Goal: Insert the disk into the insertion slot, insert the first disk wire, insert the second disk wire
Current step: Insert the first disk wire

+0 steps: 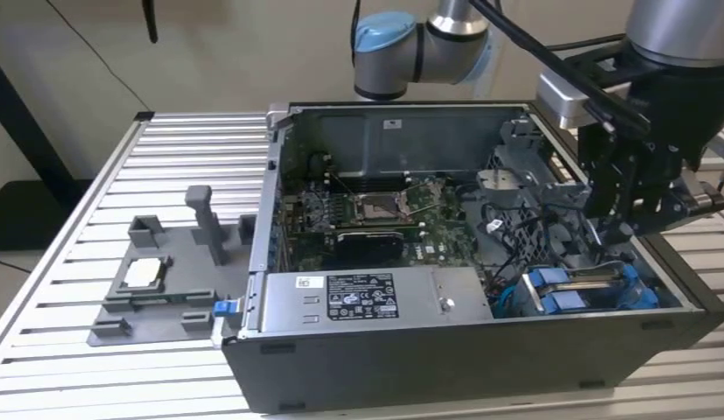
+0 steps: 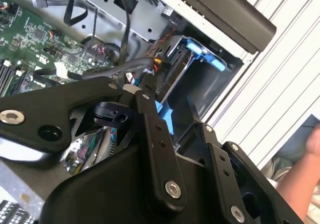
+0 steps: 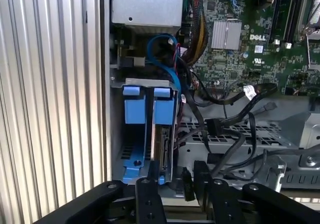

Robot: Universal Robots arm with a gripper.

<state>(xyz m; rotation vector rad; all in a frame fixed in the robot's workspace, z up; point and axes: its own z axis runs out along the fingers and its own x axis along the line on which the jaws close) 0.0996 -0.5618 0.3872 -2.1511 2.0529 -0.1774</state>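
Disk (image 3: 162, 154) sits in the insertion slot (image 3: 145, 83); we judge it stiff, fragile, best held by its blue carrier (image 3: 161, 109); the jaws grip nothing.

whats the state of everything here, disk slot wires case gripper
disk: seated in the insertion slot, connector end bare, nothing plugged in
insertion slot: filled by the disk
black wires: loose, ends free, not plugged into the disk
computer case: side open, interior exposed
gripper: hovers above the computer case near the disk
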